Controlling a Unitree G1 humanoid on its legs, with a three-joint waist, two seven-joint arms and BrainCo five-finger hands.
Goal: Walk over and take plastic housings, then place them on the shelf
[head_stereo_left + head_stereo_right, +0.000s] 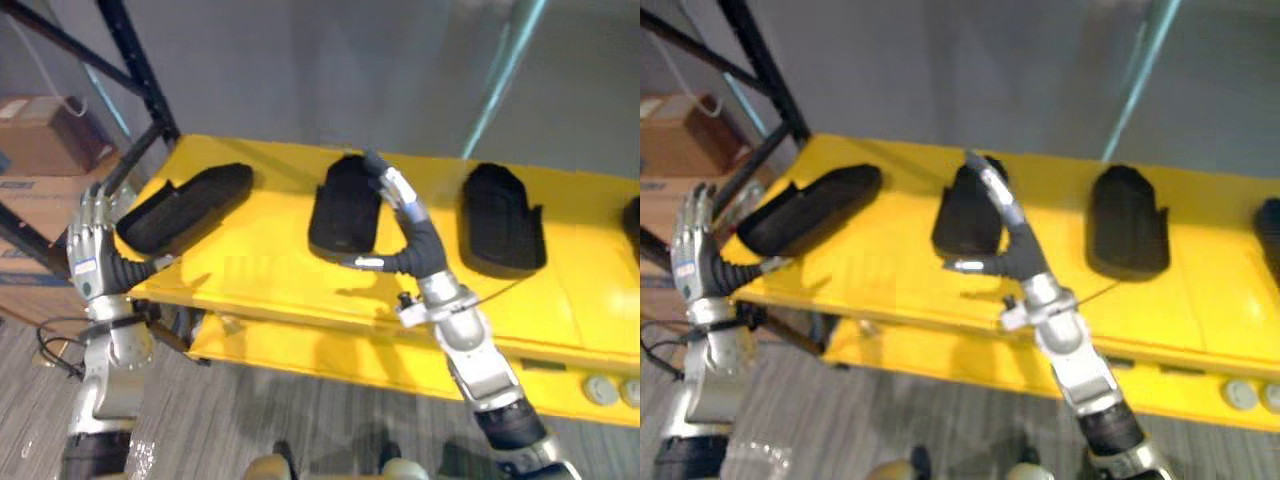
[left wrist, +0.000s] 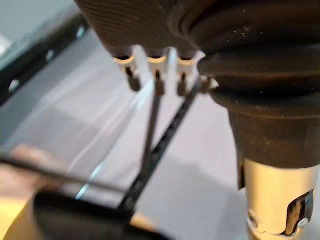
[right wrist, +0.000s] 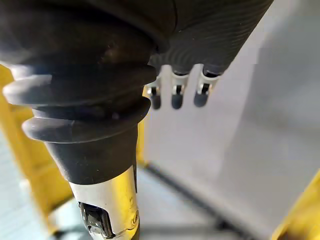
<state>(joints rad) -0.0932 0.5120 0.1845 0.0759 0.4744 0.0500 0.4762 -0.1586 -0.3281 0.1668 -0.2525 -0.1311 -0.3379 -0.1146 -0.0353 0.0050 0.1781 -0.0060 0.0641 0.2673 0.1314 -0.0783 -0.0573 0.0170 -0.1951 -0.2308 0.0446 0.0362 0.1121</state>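
Three black plastic housings lie on a yellow shelf [image 1: 260,265]: a left one [image 1: 185,205], a middle one [image 1: 345,210] and a right one [image 1: 500,220]. A fourth housing [image 1: 632,215] peeks in at the far right edge. My right hand [image 1: 415,240] is open over the shelf, its straight fingers along the right edge of the middle housing and its thumb [image 1: 365,262] out toward the housing's near end. My left hand [image 1: 90,235] is raised and open beside the shelf's left corner, just left of the left housing. Neither hand holds anything.
A black rack upright [image 1: 140,70] slants down to the shelf's left back corner. Cardboard boxes [image 1: 40,135] stand at the far left. A lower yellow shelf [image 1: 330,350] juts out below, with small round pieces [image 1: 600,390] at its right end. A teal pole [image 1: 500,70] rises behind.
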